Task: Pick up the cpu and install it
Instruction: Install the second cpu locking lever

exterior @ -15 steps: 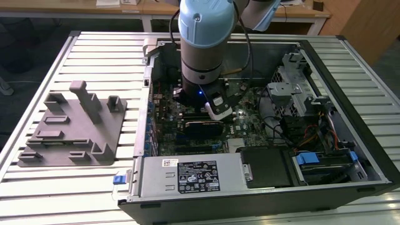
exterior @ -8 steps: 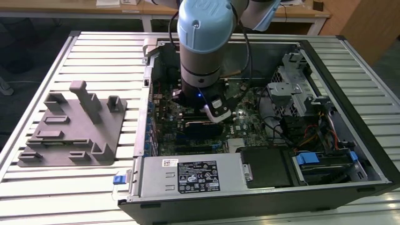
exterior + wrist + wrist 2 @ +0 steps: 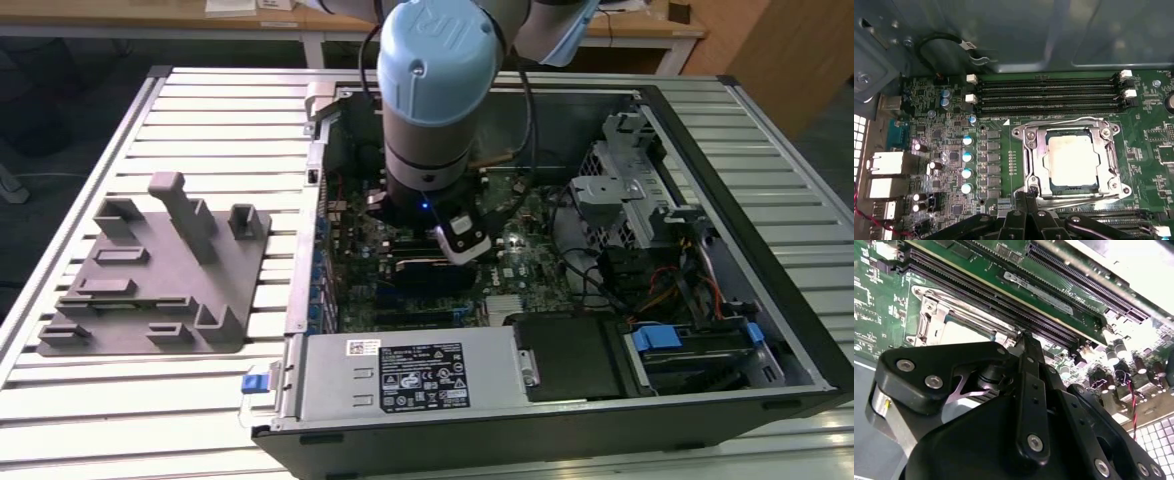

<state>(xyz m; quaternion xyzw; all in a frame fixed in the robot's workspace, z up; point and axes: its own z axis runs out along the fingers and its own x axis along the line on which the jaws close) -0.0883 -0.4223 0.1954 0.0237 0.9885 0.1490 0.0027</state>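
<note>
Black gripper [image 3: 1024, 347] linkage fills the foreground in the second wrist view, fingers drawn together to a narrow tip, nothing between them. That tip sits just at the edge of the metal socket frame [image 3: 1071, 160] on the green motherboard [image 3: 944, 150]. Pale silver-white cpu [image 3: 1073, 157] lies flat inside the frame, seated in the socket, frame around all four sides. Finger ends [image 3: 1029, 197] show at the frame's near corner in the first wrist view, beside the cpu, not on it. Black memory slots [image 3: 1049, 92] run in parallel rows on the far side of the socket. From the exterior view: arm [image 3: 434, 90] reaches down into the open computer case [image 3: 694, 330], which lies on a slatted metal table [image 3: 214, 120]. Grey plastic fixture [image 3: 154, 270] with upright posts sits on the table toward the exterior view's left, well apart from the case
</note>
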